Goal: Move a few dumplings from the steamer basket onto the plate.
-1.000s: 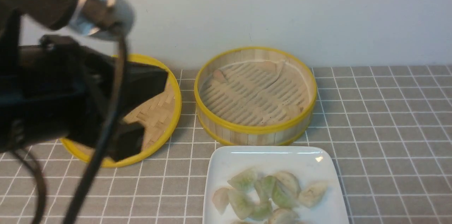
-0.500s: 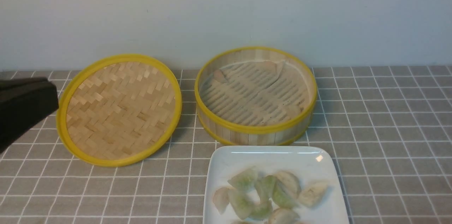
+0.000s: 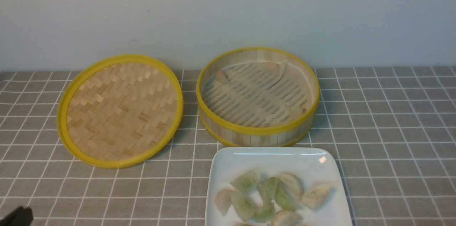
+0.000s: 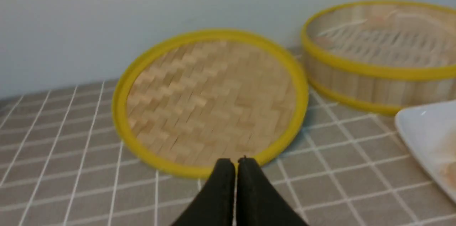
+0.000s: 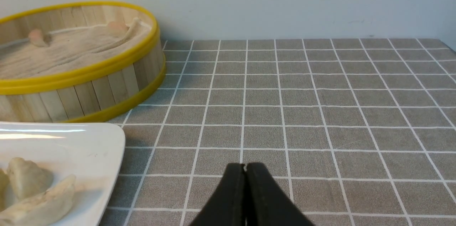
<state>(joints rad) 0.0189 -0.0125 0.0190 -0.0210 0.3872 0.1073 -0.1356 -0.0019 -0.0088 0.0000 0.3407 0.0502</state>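
The steamer basket (image 3: 257, 131) stands at the back middle of the table, with two or three pale dumplings (image 3: 221, 75) left along its wall. The white plate (image 3: 270, 156) lies in front of it and holds several green-tinted and beige dumplings (image 3: 270, 195). My left gripper (image 4: 236, 163) is shut and empty, low over the cloth in front of the woven lid; only a dark tip (image 3: 17, 217) shows at the front view's bottom left corner. My right gripper (image 5: 245, 167) is shut and empty over the cloth, right of the plate (image 5: 89, 137) and basket (image 5: 89, 90).
The flat woven yellow-rimmed lid (image 3: 121, 110) lies left of the basket; it also shows in the left wrist view (image 4: 210, 98). A grey checked cloth (image 3: 392, 130) covers the table. A pale wall (image 3: 228, 12) stands right behind the basket and lid.
My left arm, which covered the lid a second ago, has drawn back left and down out of the front view, leaving only a tip at the bottom left corner. The dumplings have not moved.
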